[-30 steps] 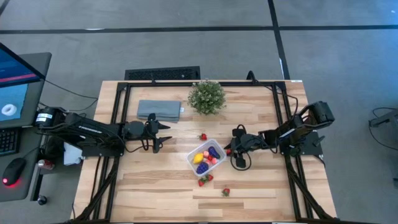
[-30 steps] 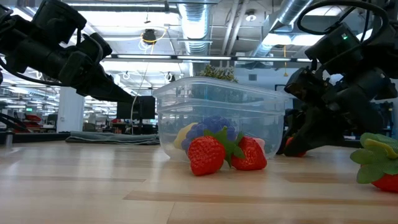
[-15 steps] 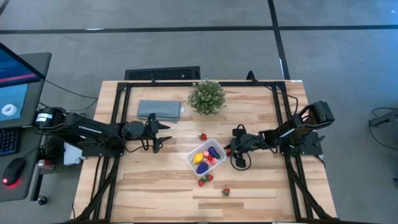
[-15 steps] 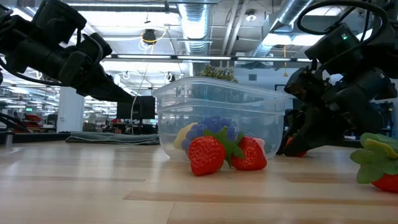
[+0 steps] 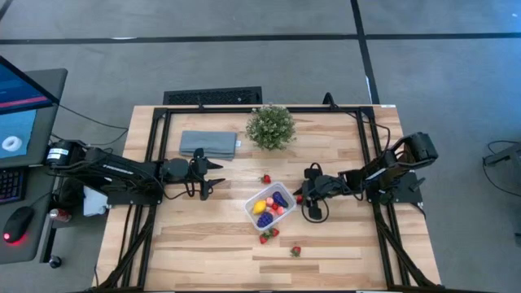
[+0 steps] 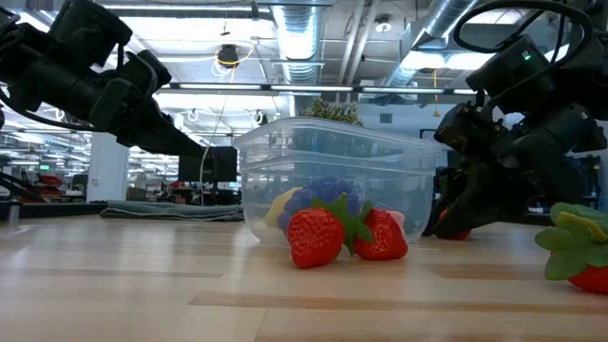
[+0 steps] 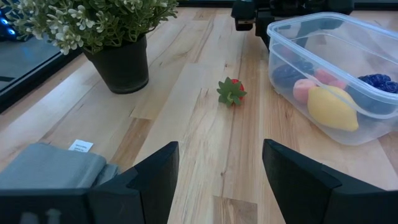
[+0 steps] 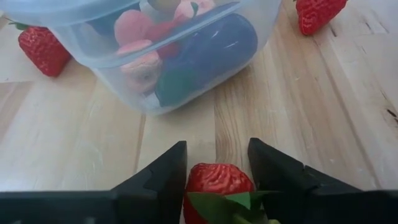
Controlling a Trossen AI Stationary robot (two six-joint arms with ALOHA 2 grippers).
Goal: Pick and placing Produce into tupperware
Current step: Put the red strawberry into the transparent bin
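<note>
The clear tupperware point(image 5: 270, 205) stands mid-table and holds a yellow piece point(image 7: 331, 107), dark purple pieces point(image 8: 208, 53) and pink-red pieces point(image 8: 132, 28). Loose red strawberries lie on the wood: one toward the far side point(image 5: 265, 179), two at the near side of the box point(image 5: 267, 235), one nearer the front point(image 5: 295, 251). My right gripper point(image 5: 302, 196) is just right of the box, low at the table, with a strawberry point(image 8: 217, 182) between its fingers. My left gripper point(image 5: 215, 176) is open and empty, left of the box and raised. My right gripper has the strawberry's red body point(image 8: 214, 177) between its two fingers, one finger point(image 8: 166, 174) on each side. The fingers come slanting down from the table's right, pointing toward the box. The strawberry sits low at the table top point(image 6: 450, 224), its green leaves toward the wrist.
A bushy green potted plant point(image 5: 271, 126) stands at the far middle. A folded grey-blue cloth point(image 5: 208, 144) lies far left of it. A black frame point(image 5: 155, 122) runs round the table. Bare wood lies between my left gripper and the box.
</note>
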